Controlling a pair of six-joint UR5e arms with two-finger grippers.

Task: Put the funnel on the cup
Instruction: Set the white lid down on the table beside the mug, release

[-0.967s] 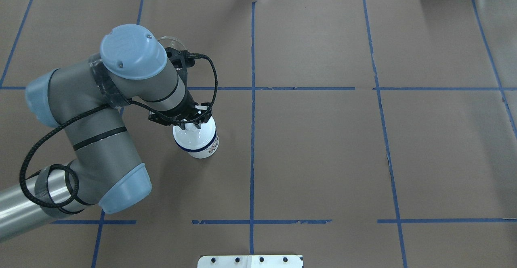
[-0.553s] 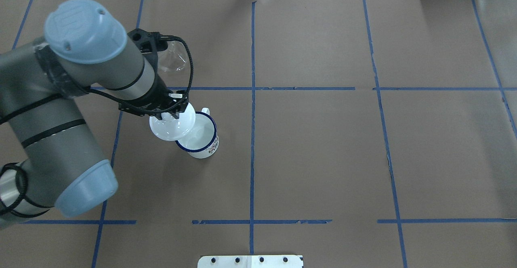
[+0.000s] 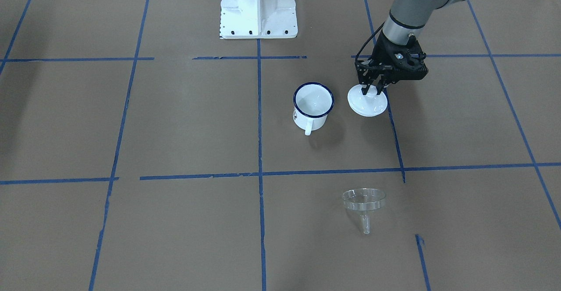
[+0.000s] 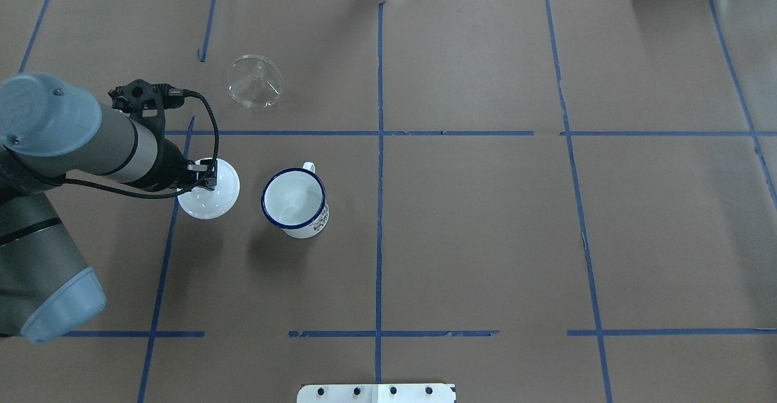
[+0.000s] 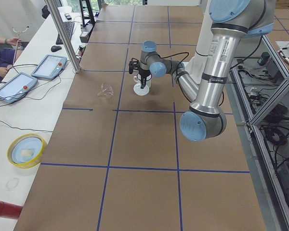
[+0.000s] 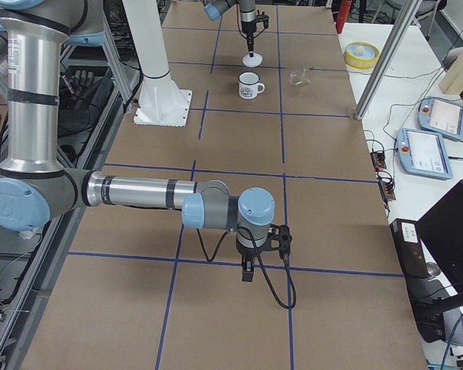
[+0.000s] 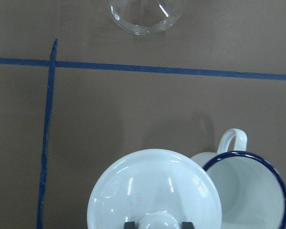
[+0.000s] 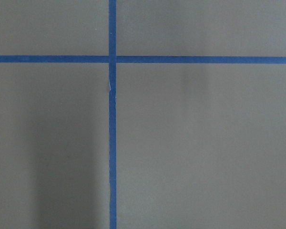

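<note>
- The funnel [image 4: 255, 81] lies tipped on its side on the table [image 4: 485, 239], alone in the square beyond the cup [image 4: 295, 199]. Its stem points away from the robot and its wide mouth faces back toward it.
- The cup stands upright and uncovered, handle toward the far side.
- The left gripper [image 4: 206, 179] is clamped on the knob of a white lid [image 4: 209, 199], just to the cup's left (whether the lid rests on the table or hangs just above it I cannot tell).
- From that gripper the funnel lies forward, across a tape line [image 4: 315, 133], and slightly to the right. This looks like the reach to make once the lid is let go.
- The right gripper [image 6: 247, 270] is well apart at the table's other end, fingers apart or together I cannot tell. The left arm is plainly nearer.
</note>
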